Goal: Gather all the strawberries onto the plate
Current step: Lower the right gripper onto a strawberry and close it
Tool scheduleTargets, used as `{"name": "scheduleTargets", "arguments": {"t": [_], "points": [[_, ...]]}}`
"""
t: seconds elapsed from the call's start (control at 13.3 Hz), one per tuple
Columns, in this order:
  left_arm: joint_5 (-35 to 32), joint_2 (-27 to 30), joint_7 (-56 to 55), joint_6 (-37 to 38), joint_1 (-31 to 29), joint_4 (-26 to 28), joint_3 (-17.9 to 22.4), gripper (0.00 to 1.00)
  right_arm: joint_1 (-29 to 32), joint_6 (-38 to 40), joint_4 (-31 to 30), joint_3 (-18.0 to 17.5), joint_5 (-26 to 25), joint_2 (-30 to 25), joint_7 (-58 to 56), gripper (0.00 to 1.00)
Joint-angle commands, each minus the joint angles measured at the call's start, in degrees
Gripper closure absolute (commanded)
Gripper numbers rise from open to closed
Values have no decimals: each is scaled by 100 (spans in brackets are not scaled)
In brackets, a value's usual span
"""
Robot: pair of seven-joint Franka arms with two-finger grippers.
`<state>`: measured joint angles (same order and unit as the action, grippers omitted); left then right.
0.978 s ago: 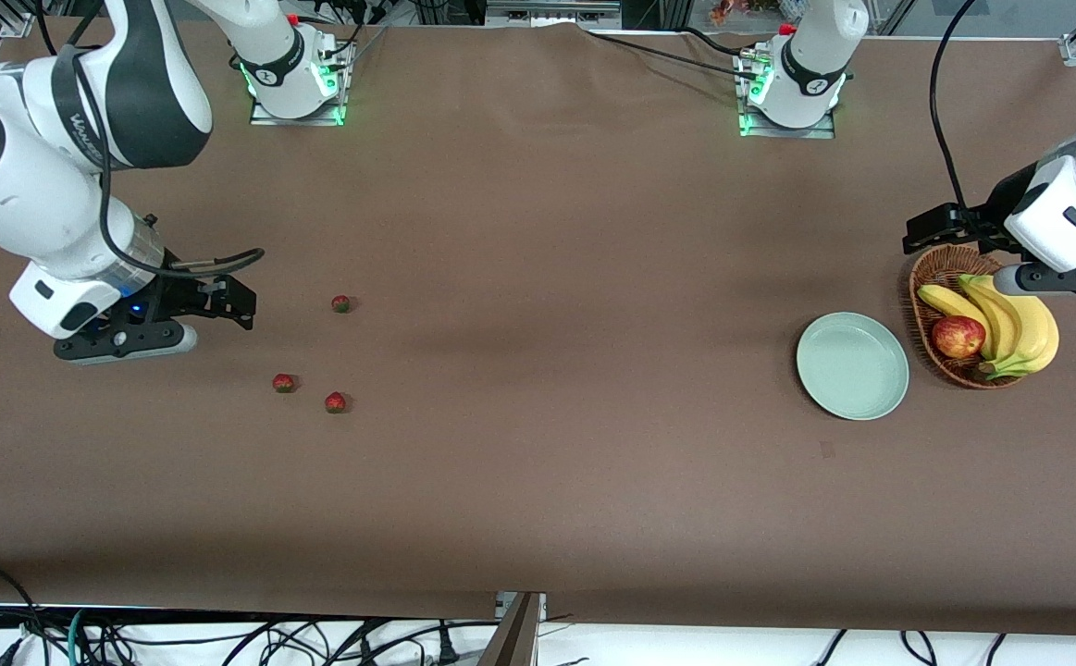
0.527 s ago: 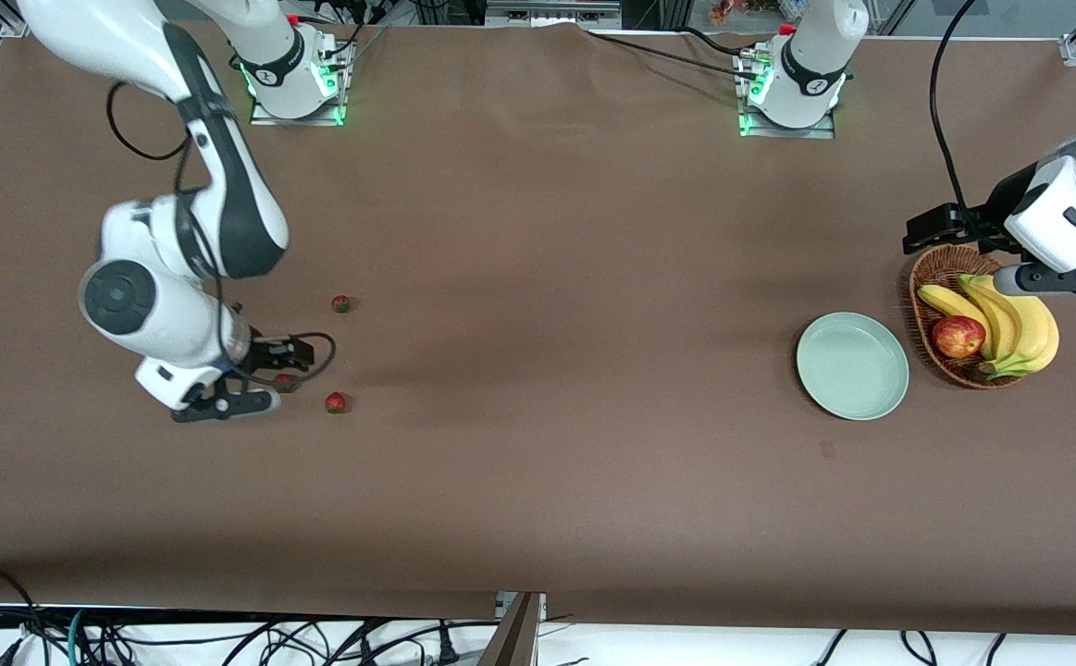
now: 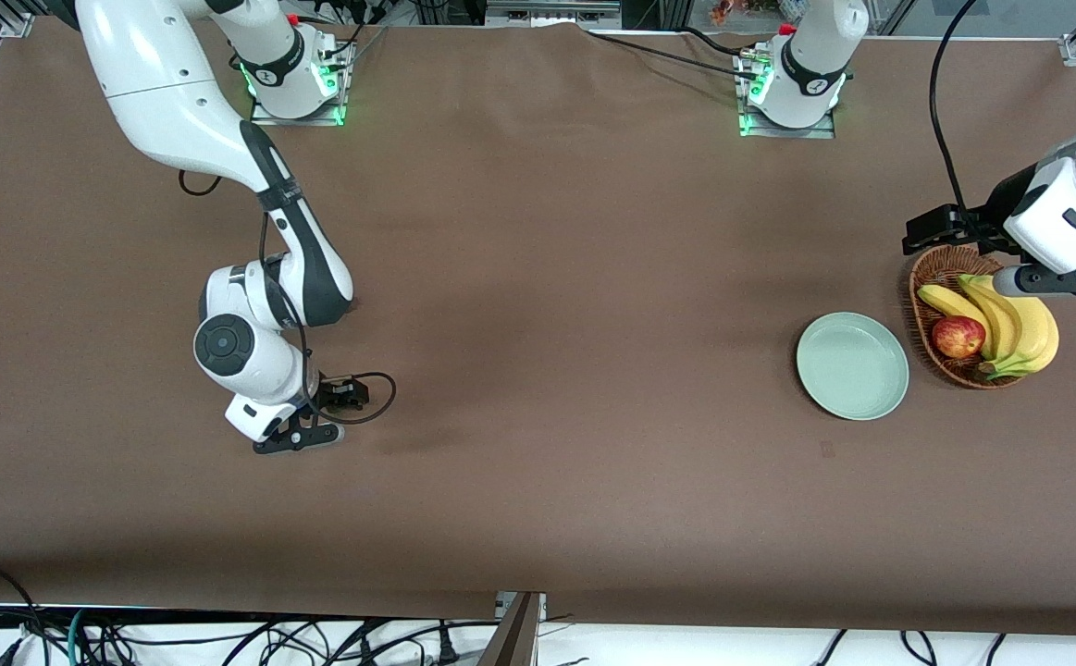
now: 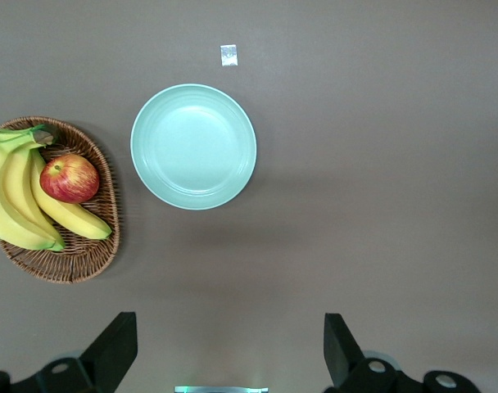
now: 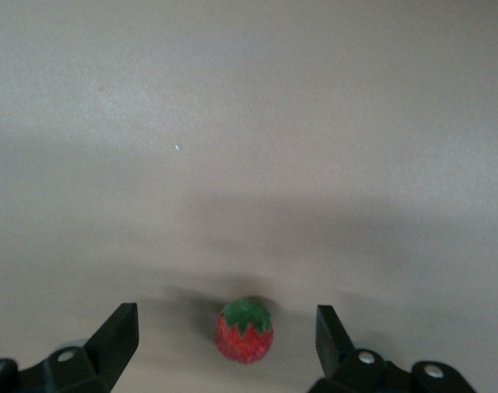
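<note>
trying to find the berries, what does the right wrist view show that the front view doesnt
Only the right wrist view shows a strawberry, lying on the brown table between the open fingers of the right pincer.

Only the front view shows the plate, with nothing on it, the basket of bananas and an apple beside it, and the left pincer over the basket, waiting. No strawberry shows there; the right arm covers that spot.

Both show the table and the right pincer low over it.
</note>
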<state>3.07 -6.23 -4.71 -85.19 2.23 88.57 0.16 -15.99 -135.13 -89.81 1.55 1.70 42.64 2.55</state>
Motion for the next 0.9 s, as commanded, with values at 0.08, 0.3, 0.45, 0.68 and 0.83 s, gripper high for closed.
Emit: {"name": "scheduleTargets", "arguments": {"t": [0.08,0.3,0.45,0.68,0.83], "points": [[-35,-71,58,117,6,-174,1,0,8,83,77,-15,137,121,-35,30],[-35,-71,58,126,6,-174,10,0,43,136,-46,-15,164,113,-35,47],[-35,-71,58,126,6,-173,10,0,70,224,-46,-15,173,113,-35,57],[-26,-71,58,126,6,-174,1,0,-18,382,7,-15,181,69,26,83],[-26,-71,58,126,6,-174,1,0,-228,583,190,-50,181,25,419,86]]}}
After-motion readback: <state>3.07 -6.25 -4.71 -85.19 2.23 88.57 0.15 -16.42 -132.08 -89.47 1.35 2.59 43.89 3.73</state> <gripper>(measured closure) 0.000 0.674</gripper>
